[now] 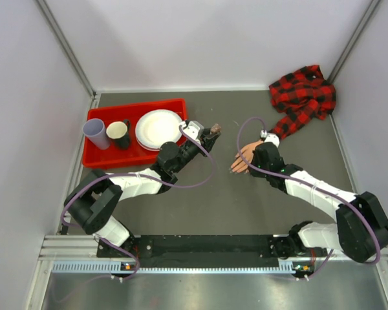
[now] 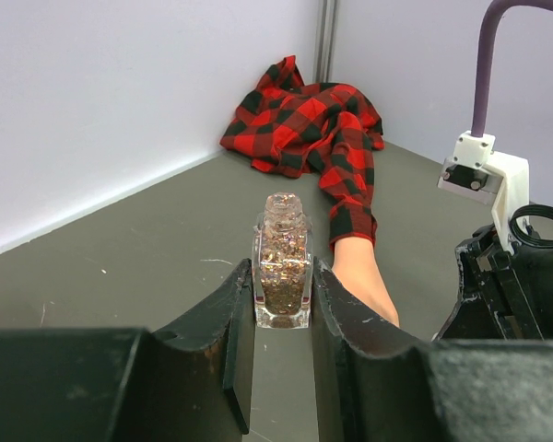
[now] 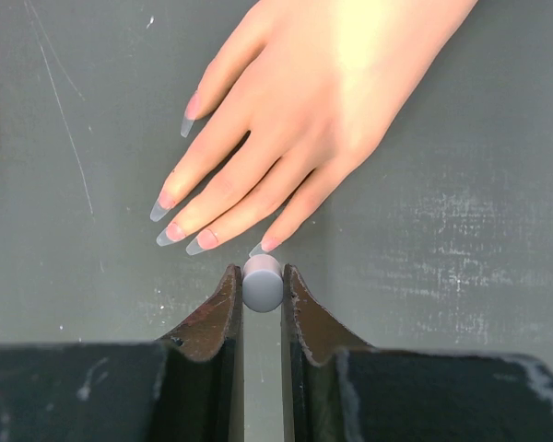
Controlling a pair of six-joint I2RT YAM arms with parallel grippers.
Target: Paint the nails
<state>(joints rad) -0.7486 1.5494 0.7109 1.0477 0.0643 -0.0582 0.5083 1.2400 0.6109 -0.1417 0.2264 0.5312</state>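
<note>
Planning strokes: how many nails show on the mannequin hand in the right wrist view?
5: thumb nail upper left; index, middle and ring nails clustered lower left; little-finger nail by the grey cap. None hidden.

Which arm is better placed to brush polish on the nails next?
Right, probably. The right gripper is shut on a grey round piece, likely the brush, beside the nails of the mannequin hand. The left gripper is shut on the uncapped polish bottle, farther away.
</note>
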